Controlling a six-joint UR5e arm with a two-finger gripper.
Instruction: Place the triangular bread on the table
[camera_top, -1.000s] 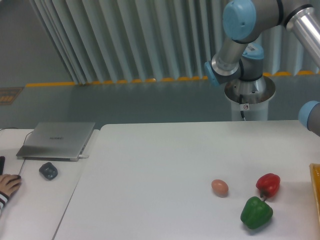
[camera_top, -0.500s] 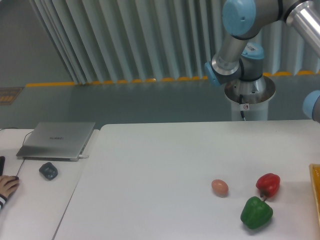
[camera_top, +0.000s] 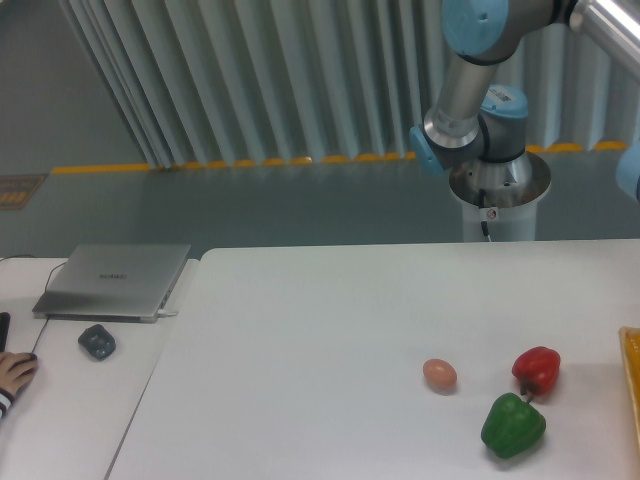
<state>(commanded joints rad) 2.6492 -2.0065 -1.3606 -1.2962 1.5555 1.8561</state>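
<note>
Worktop (camera_top: 300, 330): white, bore egg and peppers.
My arm (camera_top: 470, 90): reared behind worktop.
Green pepper (camera_top: 513, 425): touched red pepper (camera_top: 537, 369).
Egg (camera_top: 439, 374): just left of them.
Triangular bread: unseen.
My claw: outside the frame; grip untold.

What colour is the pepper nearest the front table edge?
Green, shown clearly in the fixed camera view.

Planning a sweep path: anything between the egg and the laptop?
Nothing: the fixed camera shows only bare white table between the egg and the laptop.
</note>
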